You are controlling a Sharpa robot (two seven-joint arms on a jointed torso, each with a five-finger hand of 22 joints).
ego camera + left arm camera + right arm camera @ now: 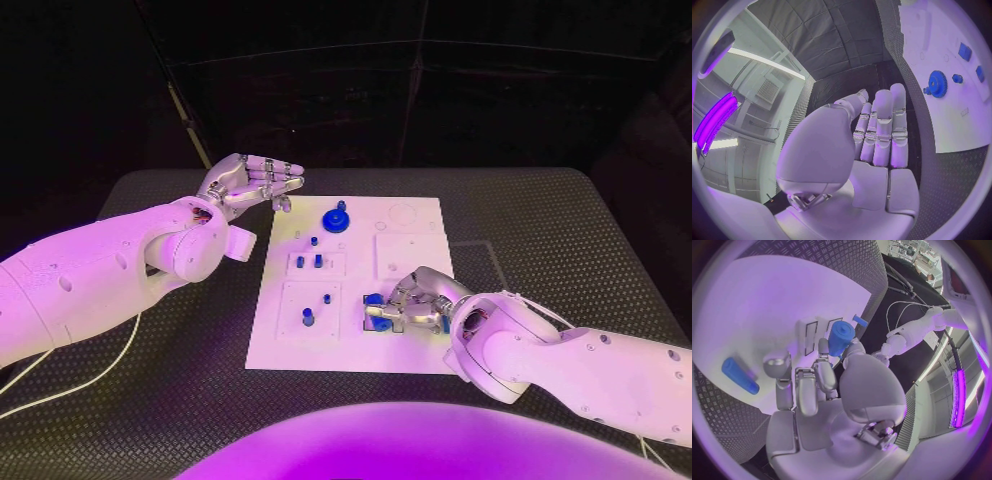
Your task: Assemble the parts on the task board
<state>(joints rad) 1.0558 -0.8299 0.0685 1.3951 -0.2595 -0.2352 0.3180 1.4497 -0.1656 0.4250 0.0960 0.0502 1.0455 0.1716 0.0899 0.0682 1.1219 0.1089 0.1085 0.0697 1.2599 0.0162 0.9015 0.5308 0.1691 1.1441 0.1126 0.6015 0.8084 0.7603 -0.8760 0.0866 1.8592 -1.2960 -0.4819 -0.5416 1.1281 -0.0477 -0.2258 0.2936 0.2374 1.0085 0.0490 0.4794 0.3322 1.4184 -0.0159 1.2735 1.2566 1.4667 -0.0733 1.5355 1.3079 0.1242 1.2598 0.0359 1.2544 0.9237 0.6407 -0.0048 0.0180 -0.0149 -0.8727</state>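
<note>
Between the right robot hand's (404, 303) thumb and fingers sat a blue cylindrical part (840, 338), pinched, just over the near-right area of the white task board (411, 350). Just beside that hand, on the side twd the left arm, a small blue peg (307, 316) stood in a square plate of the board, w/ another tiny one (326, 297) a bit beyond it. Right wrist view also showed a loose blue cylinder (739, 375) lying on the board on the far side of the fingers from the held part. Left robot hand (251, 184) hung above the black desk (548, 230) off the board's far-left corner, fingers straight and close together, holding nothing. Near its fingertips a blue gear (937, 83) sat on the board, not touching them; small blue pieces (307, 261) stood further twd the robot.
</note>
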